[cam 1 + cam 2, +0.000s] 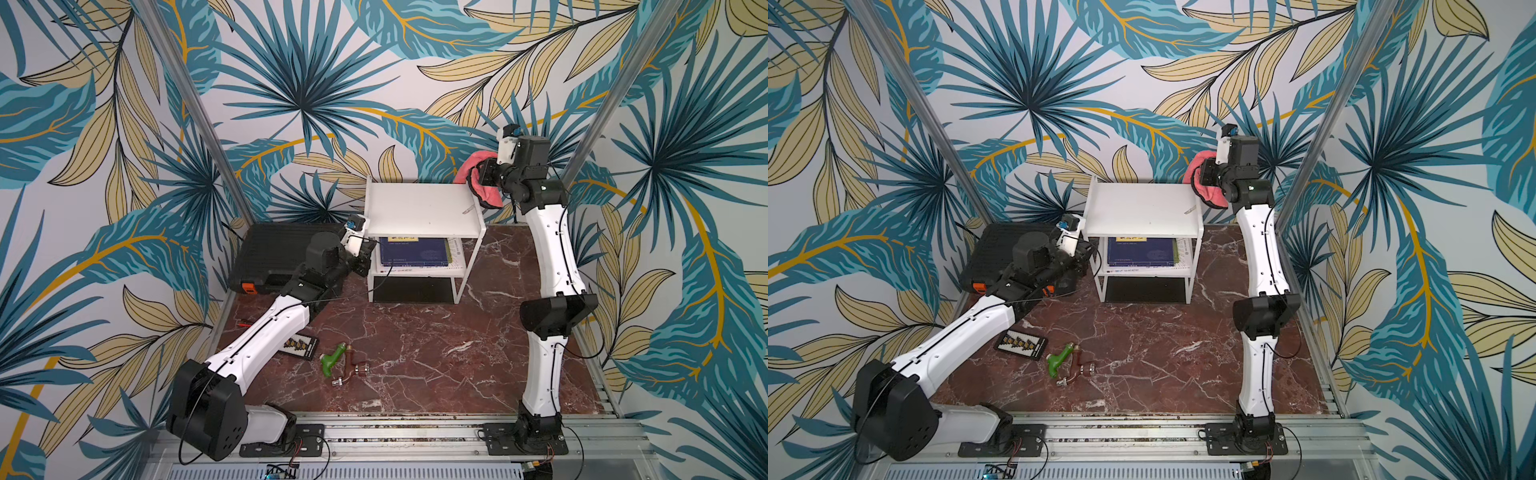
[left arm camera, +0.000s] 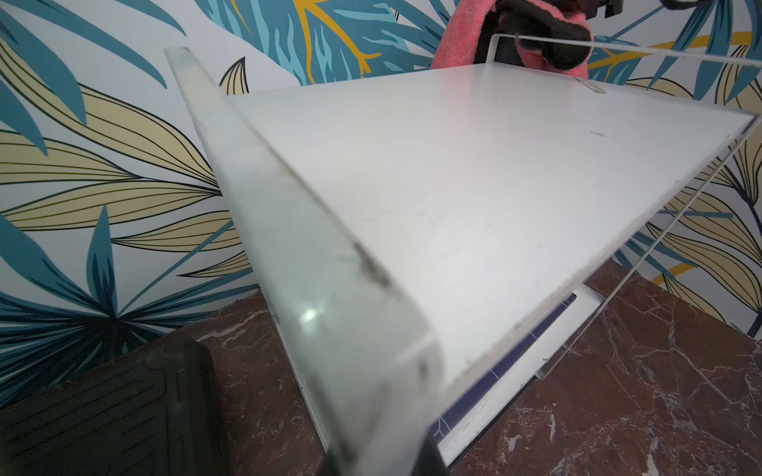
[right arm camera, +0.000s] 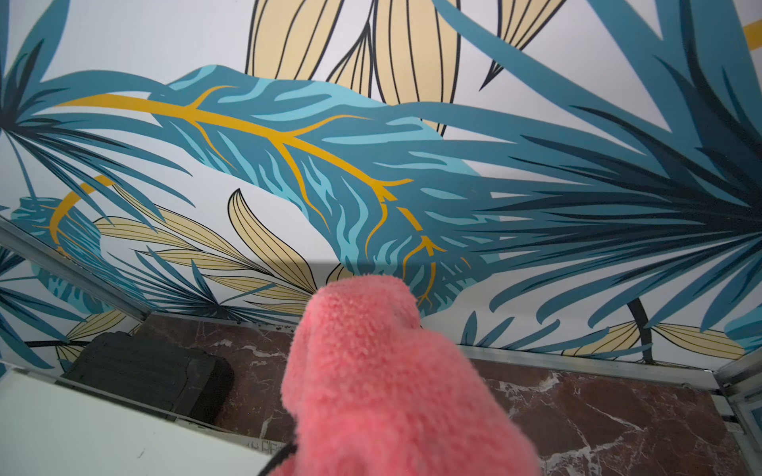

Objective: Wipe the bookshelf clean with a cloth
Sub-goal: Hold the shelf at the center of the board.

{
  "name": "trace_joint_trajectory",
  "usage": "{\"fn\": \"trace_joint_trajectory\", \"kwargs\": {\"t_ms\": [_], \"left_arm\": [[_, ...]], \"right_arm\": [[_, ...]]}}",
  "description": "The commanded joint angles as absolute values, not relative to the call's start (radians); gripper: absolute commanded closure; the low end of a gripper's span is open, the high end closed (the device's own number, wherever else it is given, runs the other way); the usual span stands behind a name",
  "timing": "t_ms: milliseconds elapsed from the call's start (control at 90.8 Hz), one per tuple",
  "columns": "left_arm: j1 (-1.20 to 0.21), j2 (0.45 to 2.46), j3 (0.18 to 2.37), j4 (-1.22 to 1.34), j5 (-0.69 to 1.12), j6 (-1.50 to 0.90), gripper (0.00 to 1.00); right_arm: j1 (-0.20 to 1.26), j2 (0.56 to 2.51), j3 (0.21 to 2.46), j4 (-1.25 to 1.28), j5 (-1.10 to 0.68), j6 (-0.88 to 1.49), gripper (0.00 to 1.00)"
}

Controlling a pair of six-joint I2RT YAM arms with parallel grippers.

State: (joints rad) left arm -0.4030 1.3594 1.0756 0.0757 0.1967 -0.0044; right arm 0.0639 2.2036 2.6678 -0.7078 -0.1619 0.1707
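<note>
While the right gripper [image 1: 478,173] hangs just off the far right corner of the bookshelf [image 1: 419,208], its jaws are pressed together on the cloth [image 1: 491,198] — the pink bundle wraps around the fingers and droops beside the top board's corner, well above the table [image 1: 415,340]. The left gripper [image 1: 362,259] sits against the bookshelf's left side, between the two boards, jaws closed; whether they nip the frame I cannot tell. A small grey mark [image 1: 469,208] shows near the top board's right edge, books [image 1: 413,251] lie flat on the lower board, and a black toolcase [image 1: 282,249] rests just left of the bookshelf.
</note>
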Motion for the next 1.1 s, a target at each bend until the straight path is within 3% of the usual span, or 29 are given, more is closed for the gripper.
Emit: {"fn": "trace_joint_trajectory", "kwargs": {"t_ms": [0, 143, 375, 507, 815, 914, 991, 1091], "left_arm": [[-0.373, 1.355, 1.039, 0.049, 0.126, -0.047, 1.0], [-0.373, 1.358, 1.044, 0.05, 0.135, -0.049, 1.0], [-0.373, 1.362, 1.052, 0.054, 0.151, -0.065, 1.0], [-0.374, 1.366, 1.052, 0.061, 0.168, -0.081, 1.0], [-0.374, 1.378, 1.068, 0.055, 0.202, -0.106, 1.0], [-0.374, 1.379, 1.073, 0.047, 0.206, -0.112, 1.0], [-0.374, 1.377, 1.082, 0.025, 0.234, -0.105, 1.0], [-0.374, 1.372, 1.084, 0.008, 0.26, -0.114, 1.0]], "right_arm": [[0.042, 2.142, 2.534, -0.591, -0.191, 0.114, 1.0], [0.04, 1.995, 2.216, -0.392, -0.239, 0.004, 1.0], [0.032, 1.867, 1.986, -0.134, -0.502, 0.03, 1.0], [0.031, 1.754, 1.795, 0.059, -0.514, 0.03, 1.0], [-0.005, 1.388, 1.242, 0.248, -0.768, 0.07, 1.0], [0.001, 1.163, 0.987, 0.417, -0.651, 0.109, 1.0], [0.055, 0.983, 0.921, 0.26, -0.408, -0.06, 1.0], [0.227, 0.871, 0.914, 0.101, -0.178, -0.289, 1.0]]}}
